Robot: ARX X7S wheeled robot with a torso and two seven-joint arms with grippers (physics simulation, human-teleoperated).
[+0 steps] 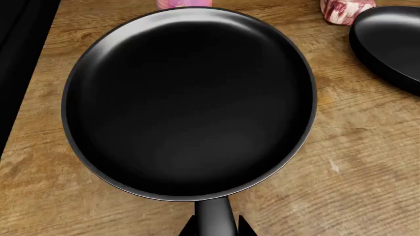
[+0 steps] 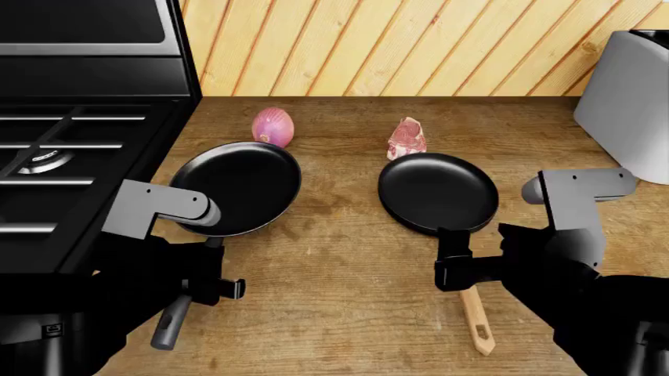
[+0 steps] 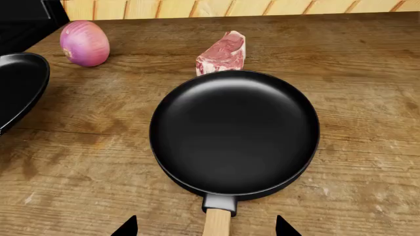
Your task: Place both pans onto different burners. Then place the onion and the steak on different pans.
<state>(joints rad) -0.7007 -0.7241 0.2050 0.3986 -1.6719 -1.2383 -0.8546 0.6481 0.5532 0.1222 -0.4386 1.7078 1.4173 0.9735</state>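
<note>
Currently only the right arm is lining up over a handle, presumably to lift by it: the left gripper is already holding the grey-handled pan at centre-left, fingers close against the handle, while the right gripper is hanging spread wide around the wooden-handled pan at centre-right. The right pan is sitting on the counter and the left one is held slightly above it, not on the burners at far left. The onion and steak are lying behind the pans.
</note>
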